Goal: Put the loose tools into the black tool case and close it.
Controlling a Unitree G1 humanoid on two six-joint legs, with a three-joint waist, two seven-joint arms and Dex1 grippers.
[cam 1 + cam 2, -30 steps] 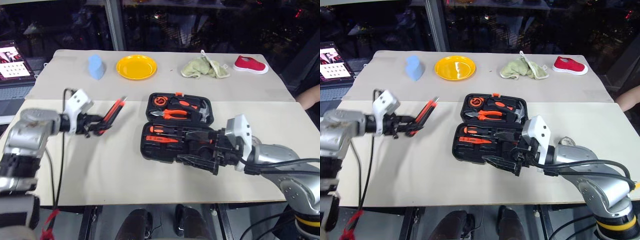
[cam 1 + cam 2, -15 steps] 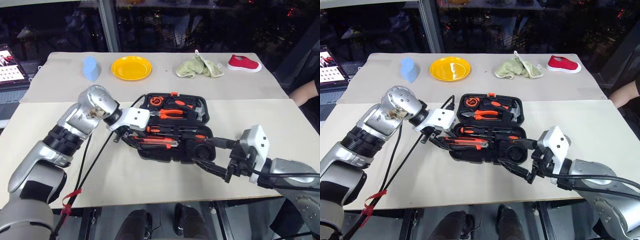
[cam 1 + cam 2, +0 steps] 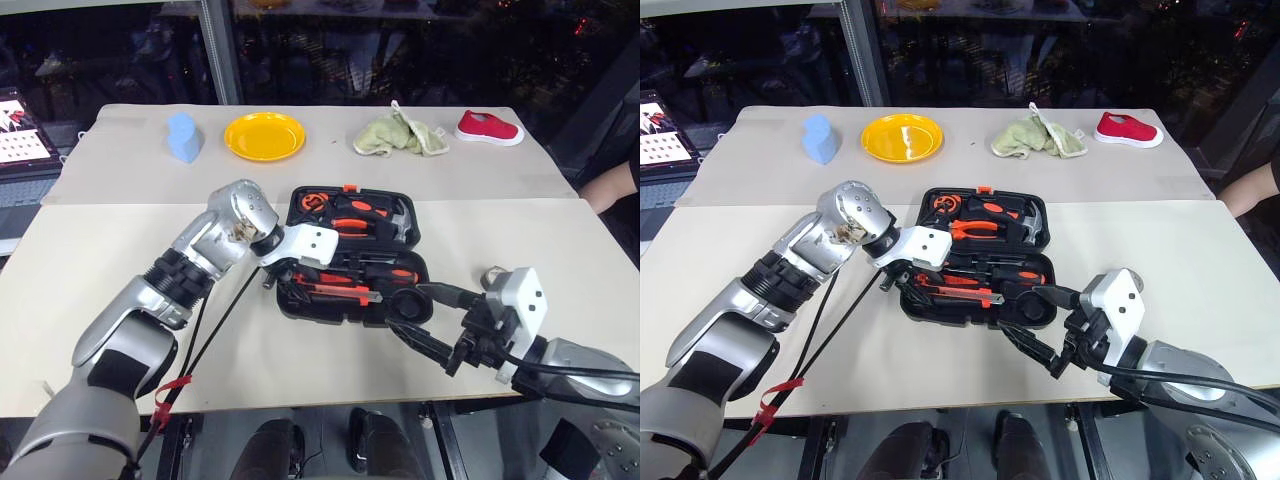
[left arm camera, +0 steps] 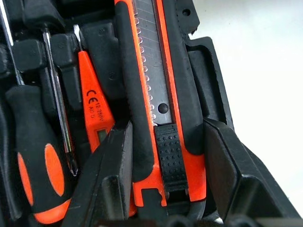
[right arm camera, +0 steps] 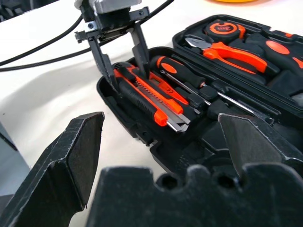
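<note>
l claw (image 4: 163,156) grips utility knife (image 4: 158,90) in tool case (image 3: 345,305); r claw (image 3: 425,320) wide open.

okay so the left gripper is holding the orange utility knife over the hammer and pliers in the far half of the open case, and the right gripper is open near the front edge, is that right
Not quite. The left gripper holds the utility knife over the near half of the black tool case, beside the screwdrivers, not over the hammer and pliers; the right wrist view shows it. The right gripper is open near the front edge.
</note>
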